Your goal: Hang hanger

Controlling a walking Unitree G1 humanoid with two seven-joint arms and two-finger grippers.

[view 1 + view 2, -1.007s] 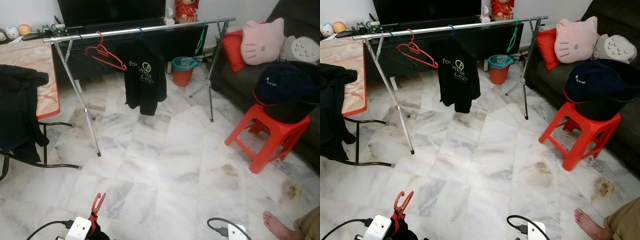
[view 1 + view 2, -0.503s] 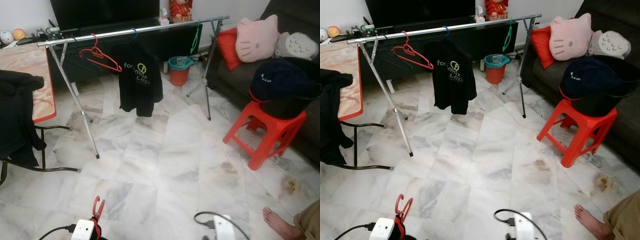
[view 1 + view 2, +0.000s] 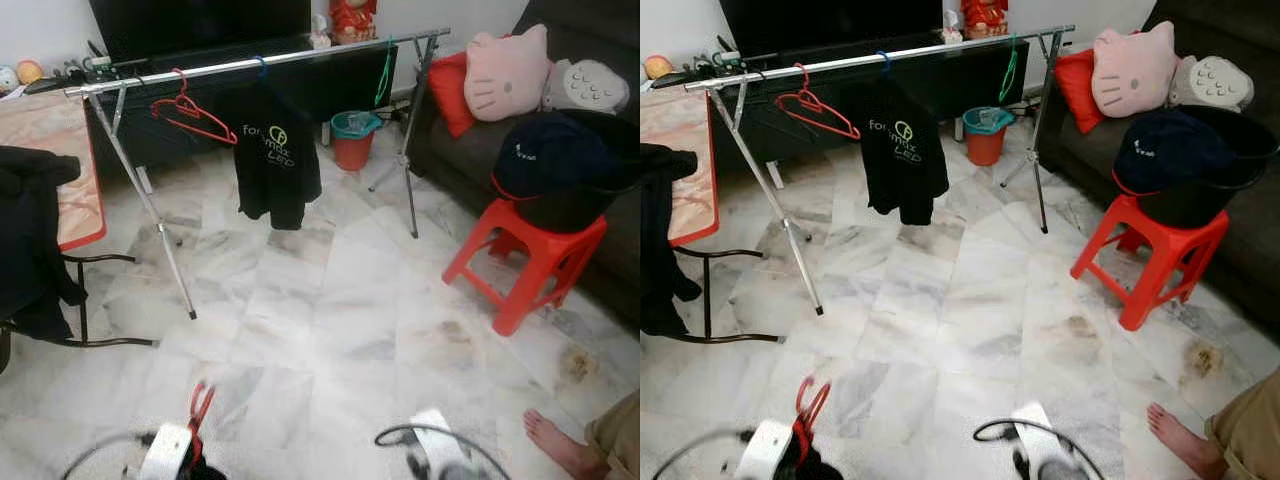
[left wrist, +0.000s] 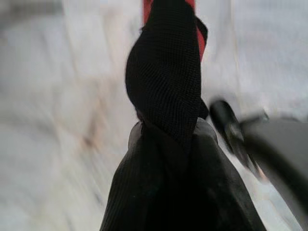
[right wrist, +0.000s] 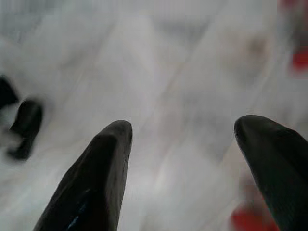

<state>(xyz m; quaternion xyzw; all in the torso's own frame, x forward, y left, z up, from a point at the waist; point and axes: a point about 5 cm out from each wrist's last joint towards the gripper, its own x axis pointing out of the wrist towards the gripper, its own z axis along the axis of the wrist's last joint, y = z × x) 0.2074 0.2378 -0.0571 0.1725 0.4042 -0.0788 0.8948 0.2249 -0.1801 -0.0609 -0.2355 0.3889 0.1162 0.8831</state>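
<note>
Marble floor, rail [image 3: 250, 64] across the top, left gripper [image 4: 168, 159] at lower left clamped on red hanger [image 3: 200, 408] with black cloth [image 4: 166, 96] on it, right gripper [image 5: 183, 163] spread apart, empty.

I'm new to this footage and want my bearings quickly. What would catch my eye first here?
A long silver clothes rail spans the room ahead, with a black printed shirt hanging mid-rail and an empty red hanger to its left. On the right, a bright red stool carries a black tub. Low at the left, the left end effector holds a red hanger wrapped in black cloth.
</note>
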